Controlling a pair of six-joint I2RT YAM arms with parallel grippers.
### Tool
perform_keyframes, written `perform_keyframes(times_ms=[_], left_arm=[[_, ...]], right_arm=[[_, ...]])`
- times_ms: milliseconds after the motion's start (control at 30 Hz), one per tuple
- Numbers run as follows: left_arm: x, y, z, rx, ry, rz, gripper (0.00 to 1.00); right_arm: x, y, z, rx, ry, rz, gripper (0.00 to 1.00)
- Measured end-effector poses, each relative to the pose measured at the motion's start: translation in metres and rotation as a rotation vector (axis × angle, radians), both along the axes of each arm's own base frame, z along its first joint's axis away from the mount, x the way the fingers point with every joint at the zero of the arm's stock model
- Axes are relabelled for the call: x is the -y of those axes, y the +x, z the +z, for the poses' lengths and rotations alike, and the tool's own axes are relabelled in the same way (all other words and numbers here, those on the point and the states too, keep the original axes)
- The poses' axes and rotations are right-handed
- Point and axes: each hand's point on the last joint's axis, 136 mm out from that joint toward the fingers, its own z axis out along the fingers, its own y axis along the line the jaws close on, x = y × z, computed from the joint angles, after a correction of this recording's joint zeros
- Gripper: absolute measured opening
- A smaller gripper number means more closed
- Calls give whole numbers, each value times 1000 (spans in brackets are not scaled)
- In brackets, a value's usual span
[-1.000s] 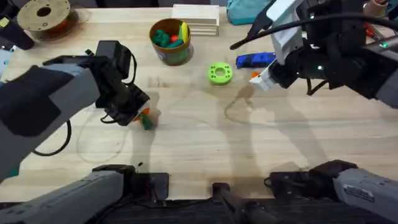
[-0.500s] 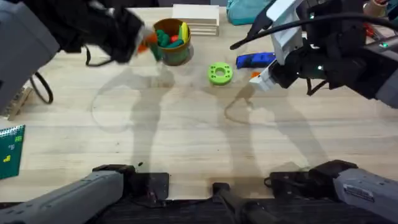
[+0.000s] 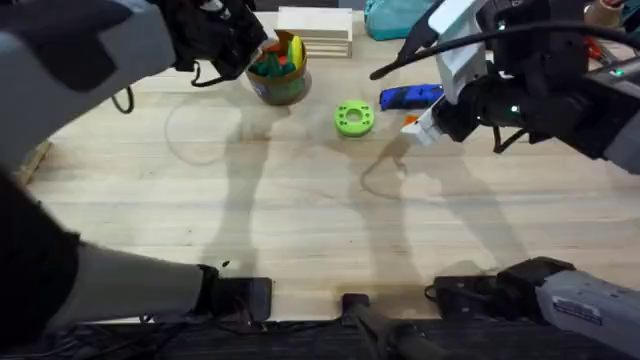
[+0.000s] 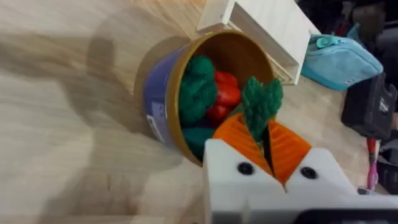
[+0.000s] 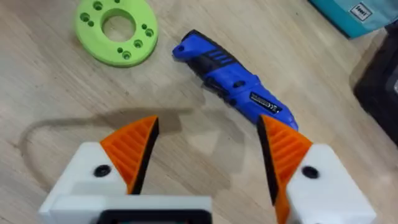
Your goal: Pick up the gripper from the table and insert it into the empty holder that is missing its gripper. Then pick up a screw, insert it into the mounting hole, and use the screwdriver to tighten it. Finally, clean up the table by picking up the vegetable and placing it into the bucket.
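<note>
My left gripper [image 3: 258,52] hangs over the olive-brown bucket [image 3: 281,88] at the back of the table. Its orange pads are shut on the dark-green leafy vegetable [image 4: 261,101], which sits just above the bucket's tan rim [image 4: 176,118]. Green and red toys lie inside the bucket. The blue screwdriver [image 3: 410,96] [image 5: 233,81] lies on the table just beyond my right gripper [image 3: 412,125] [image 5: 208,146], which is open. Both of its white holders [image 5: 81,174] carry an orange ribbed finger [image 5: 132,144].
A lime-green ring [image 3: 353,118] [image 5: 116,30] lies between the bucket and the screwdriver. A stack of light wooden boards [image 3: 316,30] and a teal pouch [image 3: 393,18] stand behind them. My left arm rises large and grey across the upper left.
My left gripper has lifted the vegetable off the table at the left and carried it back and right, over the bucket. The right arm has not moved.
</note>
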Motion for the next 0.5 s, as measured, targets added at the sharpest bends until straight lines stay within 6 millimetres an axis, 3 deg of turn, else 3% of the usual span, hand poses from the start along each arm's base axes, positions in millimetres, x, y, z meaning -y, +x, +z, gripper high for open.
perform_keyframes(times_ms=[100, 300, 367, 500], left_arm=[[4, 6, -5, 15, -4, -30, 21], [6, 15, 5, 77, 0, -49, 31], [6, 15, 5, 79, 2, -53, 136], [7, 15, 6, 85, 11, -65, 513]], right_arm=[[0, 0, 0, 0, 0, 0, 939], [0, 0, 0, -1, 2, -3, 940], [0, 0, 0, -1, 2, -3, 939], [0, 0, 0, -1, 2, -3, 940]])
